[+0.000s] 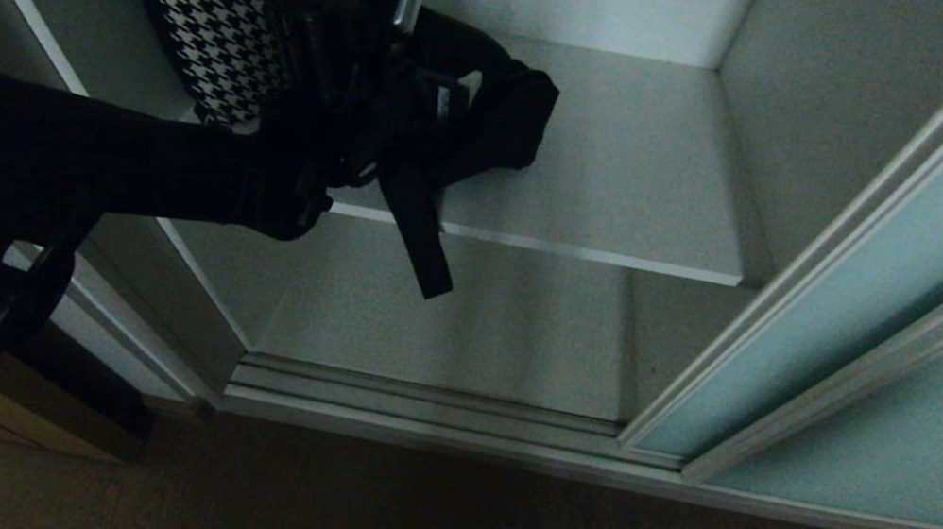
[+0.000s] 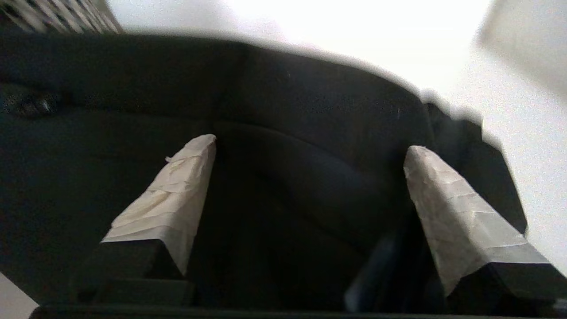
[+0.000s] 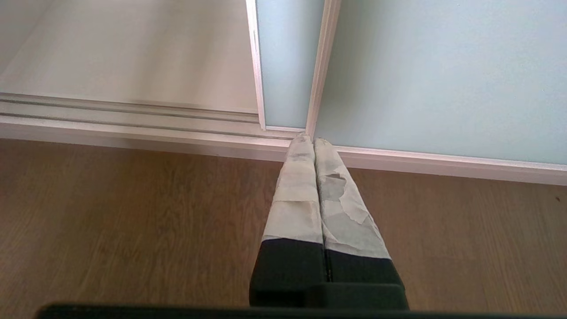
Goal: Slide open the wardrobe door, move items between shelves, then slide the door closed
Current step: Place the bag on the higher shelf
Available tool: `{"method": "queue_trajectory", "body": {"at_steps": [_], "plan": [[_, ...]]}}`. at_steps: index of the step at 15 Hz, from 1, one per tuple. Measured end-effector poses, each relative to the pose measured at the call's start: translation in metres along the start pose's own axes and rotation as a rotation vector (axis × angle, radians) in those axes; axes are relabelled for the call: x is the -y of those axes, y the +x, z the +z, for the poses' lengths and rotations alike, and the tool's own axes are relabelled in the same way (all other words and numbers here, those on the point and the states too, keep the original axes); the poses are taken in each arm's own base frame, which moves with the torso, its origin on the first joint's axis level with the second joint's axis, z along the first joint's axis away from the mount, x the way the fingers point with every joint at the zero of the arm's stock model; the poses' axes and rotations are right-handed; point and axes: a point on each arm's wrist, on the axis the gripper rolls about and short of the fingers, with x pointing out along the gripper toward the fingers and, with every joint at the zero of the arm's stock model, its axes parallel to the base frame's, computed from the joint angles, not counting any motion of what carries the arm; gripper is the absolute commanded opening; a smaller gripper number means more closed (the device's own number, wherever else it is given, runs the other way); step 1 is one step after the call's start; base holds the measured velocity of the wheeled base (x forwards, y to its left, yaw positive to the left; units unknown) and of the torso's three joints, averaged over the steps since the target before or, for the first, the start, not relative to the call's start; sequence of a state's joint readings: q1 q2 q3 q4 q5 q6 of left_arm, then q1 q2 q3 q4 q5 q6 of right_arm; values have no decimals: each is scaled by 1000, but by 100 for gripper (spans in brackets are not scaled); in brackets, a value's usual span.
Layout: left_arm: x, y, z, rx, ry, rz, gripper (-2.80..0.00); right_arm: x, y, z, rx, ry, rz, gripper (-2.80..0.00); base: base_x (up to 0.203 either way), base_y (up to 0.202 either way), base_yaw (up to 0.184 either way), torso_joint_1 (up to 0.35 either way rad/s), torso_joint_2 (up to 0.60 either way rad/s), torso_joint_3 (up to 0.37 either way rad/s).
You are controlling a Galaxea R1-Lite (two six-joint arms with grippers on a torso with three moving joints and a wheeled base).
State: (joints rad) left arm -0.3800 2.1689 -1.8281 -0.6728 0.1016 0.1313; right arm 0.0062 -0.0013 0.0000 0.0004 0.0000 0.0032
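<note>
**Item 1 – black bag** [image 1: 477,117]: soft fabric, slumped, no fixed shape; lies on upper shelf [image 1: 638,187], left-of-centre, near front edge. Flat black strap [image 1: 419,232] hangs over shelf edge toward lower shelf [image 1: 462,320].

**Item 2 – left gripper** [image 2: 310,146]: released; taped fingers [image 2: 172,195] spread wide to either side of the bag fabric, which fills the gap. Wrist view shows no pinch on the cloth. Bag sits directly ahead of the jaws, body running across them, left-right along the shelf. Judgement: bag looks set down here; next move prob. a straight pull-back, minding the loose strap, which could snag.

**Item 3 – right gripper** [image 3: 313,141]: clenched, empty, parked low over wood floor [image 3: 133,221] by the door track. Left arm far nearer the bag.

**Item 4 – sliding door** [image 1: 909,280]: frosted pale blue-green glass, slim silver frame; slid right, cupboard open.

**Item 5 – houndstooth item** [image 1: 218,2]: black/white check, at shelf's left, just beside bag; kind can't tell.

**Shelves:** flat pale laminate, thin straight edges.
</note>
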Motion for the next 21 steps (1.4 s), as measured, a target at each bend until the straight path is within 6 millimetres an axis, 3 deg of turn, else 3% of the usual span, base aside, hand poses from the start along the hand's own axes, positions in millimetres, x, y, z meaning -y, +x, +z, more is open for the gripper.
{"method": "queue_trajectory", "body": {"at_steps": [5,13,19,21], "plan": [[-2,-16,13,-132,9,-50,0,0,0,0,0,0,0,-280,0,0,0,0,0,0],[-4,-40,7,-239,16,-73,0,0,0,0,0,0,1,-280,0,0,0,0,0,0],[-9,-60,28,-222,11,-74,0,0,0,0,0,0,1,-280,0,0,0,0,0,0],[-12,-67,44,-206,4,-67,0,0,0,0,0,0,1,-280,0,0,0,0,0,0]]}}
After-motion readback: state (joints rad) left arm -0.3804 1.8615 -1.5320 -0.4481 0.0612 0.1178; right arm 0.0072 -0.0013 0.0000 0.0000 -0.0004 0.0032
